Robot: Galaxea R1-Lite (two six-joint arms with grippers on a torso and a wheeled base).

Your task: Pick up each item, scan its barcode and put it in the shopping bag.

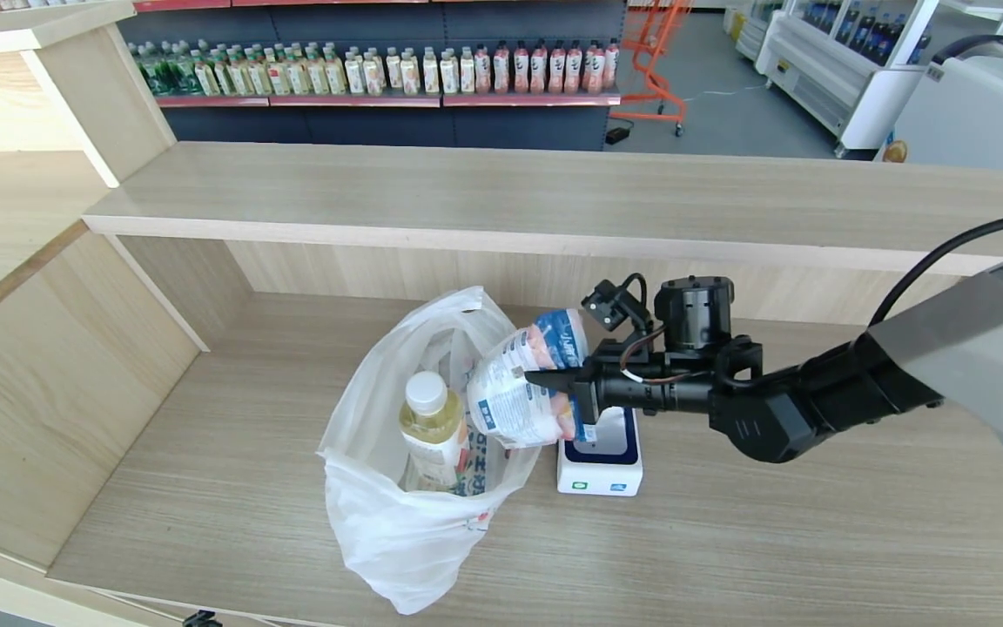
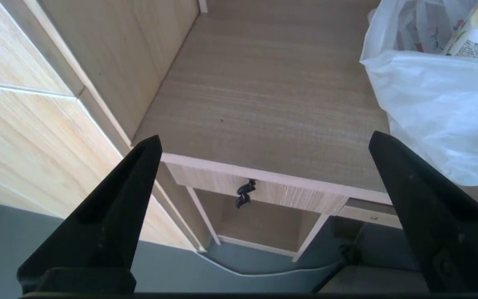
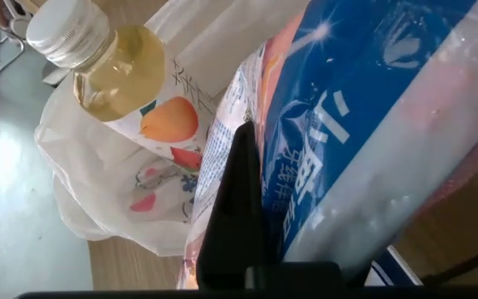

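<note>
Item: soft plastic packet point(image 1: 523, 383) point(image 3: 363, 124), printed blue, white and pink, held tilted in the air above the right-hand rim of the shopping bag point(image 1: 397, 531) point(image 2: 438, 100) point(image 3: 98, 208) and just beside its open mouth. Holder: right gripper point(image 1: 564, 396), closed on the packet from the scanner side, one dark finger point(image 3: 239, 208) pressed flat across the wrapper. Shopping bag: thin white plastic, standing open on the wooden counter point(image 1: 728, 540) point(image 2: 280, 91). Contents: one bottle point(image 1: 432, 427) point(image 3: 114, 75) of pale yellow drink, upright, white cap, fruit-printed label. Scanner point(image 1: 602, 470): small white box with a dark blue face, on the counter just beside the bag, partly covered by the packet and the right gripper. Left gripper point(image 2: 264, 141): jaws spread wide, nothing between them, hanging over the counter's front edge, near the bag but apart from it. Background: shop shelf point(image 1: 380, 100) stocked with rows of drink bottles.
</note>
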